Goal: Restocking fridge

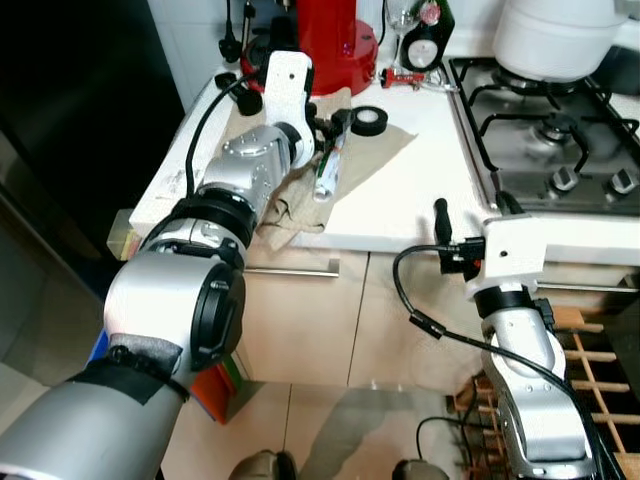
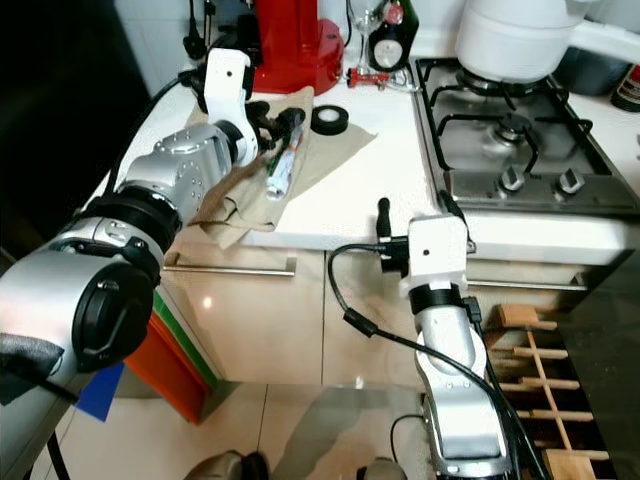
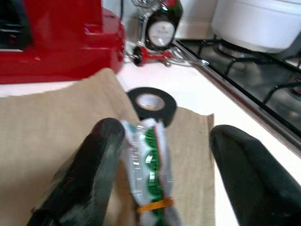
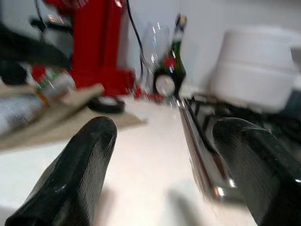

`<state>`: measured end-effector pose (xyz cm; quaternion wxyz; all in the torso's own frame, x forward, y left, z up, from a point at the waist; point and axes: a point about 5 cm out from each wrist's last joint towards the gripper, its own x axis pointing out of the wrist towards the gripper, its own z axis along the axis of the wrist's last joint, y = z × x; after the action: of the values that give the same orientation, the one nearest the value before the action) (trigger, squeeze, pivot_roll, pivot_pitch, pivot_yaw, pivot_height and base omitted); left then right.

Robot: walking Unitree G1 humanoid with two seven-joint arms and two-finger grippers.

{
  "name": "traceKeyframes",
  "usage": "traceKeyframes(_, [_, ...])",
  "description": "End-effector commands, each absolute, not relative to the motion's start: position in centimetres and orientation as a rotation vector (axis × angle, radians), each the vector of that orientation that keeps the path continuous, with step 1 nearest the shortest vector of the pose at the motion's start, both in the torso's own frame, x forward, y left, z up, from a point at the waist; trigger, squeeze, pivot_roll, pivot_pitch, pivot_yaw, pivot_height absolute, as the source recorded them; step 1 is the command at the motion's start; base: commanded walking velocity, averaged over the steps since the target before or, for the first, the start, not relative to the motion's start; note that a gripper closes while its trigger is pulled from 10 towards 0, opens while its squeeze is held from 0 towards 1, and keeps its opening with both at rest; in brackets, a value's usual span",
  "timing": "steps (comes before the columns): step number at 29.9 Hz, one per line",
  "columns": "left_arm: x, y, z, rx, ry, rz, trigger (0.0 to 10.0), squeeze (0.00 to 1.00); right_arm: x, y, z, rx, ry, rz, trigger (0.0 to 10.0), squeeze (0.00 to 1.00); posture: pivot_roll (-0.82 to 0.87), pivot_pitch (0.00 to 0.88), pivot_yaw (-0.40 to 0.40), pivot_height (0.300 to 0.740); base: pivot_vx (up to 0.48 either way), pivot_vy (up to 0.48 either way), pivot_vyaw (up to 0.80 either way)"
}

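Left jaws spread wide astride a clear packet of green produce [image 3: 149, 172], not closed on it; left gripper [image 3: 160, 165] over the tan cloth [image 1: 300, 190] on the table [image 1: 400, 200]. Packet lies on cloth just beside a black tape roll [image 3: 153, 104]. Right gripper [image 4: 164, 155] at table's front edge by the gas hob [image 1: 560, 130], jaws wide apart, holding nothing.

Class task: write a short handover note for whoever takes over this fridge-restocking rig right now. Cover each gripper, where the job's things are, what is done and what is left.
Left gripper: open, over the counter, its fingers on either side of the clear packet with green contents; not closed on it yet.
Right gripper: open, holding nothing, low at the counter's front edge near the hob.
Things: the packet lies on the brown cloth, just in front of the black tape roll.
Done: the left gripper is lined up on the packet.
Left: close, lift, carry it to the fridge.
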<state>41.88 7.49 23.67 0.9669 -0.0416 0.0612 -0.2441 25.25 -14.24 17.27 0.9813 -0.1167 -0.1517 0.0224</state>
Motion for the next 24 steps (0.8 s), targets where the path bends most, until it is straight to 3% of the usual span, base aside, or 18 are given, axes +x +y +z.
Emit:
traceKeyframes(1, [42.0,7.0,24.7,-0.064,0.122,-0.510,10.0,1.00,24.7,-13.8,17.6,-0.242,-0.310,0.063,10.0,0.00,-0.24,0.079,0.111,0.740,0.000,0.000,0.00])
traceKeyframes(5, [41.9,6.9,24.2,-0.066,0.143,-0.498,10.0,1.00,24.4,-13.8,17.5,-0.236,-0.300,0.053,10.0,0.00,-0.24,0.091,0.114,0.740,0.000,0.000,0.00])
traceKeyframes(6, [41.9,7.0,24.2,-0.063,0.145,-0.494,10.0,0.83,24.3,-13.7,17.5,-0.236,-0.300,0.053,10.0,0.00,-0.25,0.095,0.113,0.740,0.000,0.000,0.00])
traceKeyframes(7, [41.9,7.1,24.0,-0.064,0.152,-0.482,10.0,0.12,24.2,-13.8,17.4,-0.236,-0.295,0.053,10.0,0.00,-0.25,0.098,0.111,0.740,0.000,0.000,0.00])
traceKeyframes(8, [41.9,7.1,23.9,-0.063,0.155,-0.475,10.0,0.00,24.1,-13.8,17.4,-0.238,-0.291,0.054,10.0,0.00,-0.25,0.098,0.111,0.740,0.000,0.000,0.00])
traceKeyframes(24, [42.2,9.0,23.4,-0.111,0.165,-0.357,10.0,0.00,23.7,-14.0,17.2,-0.255,-0.256,0.062,10.0,0.00,-0.25,0.118,0.099,0.740,0.000,0.000,0.00])
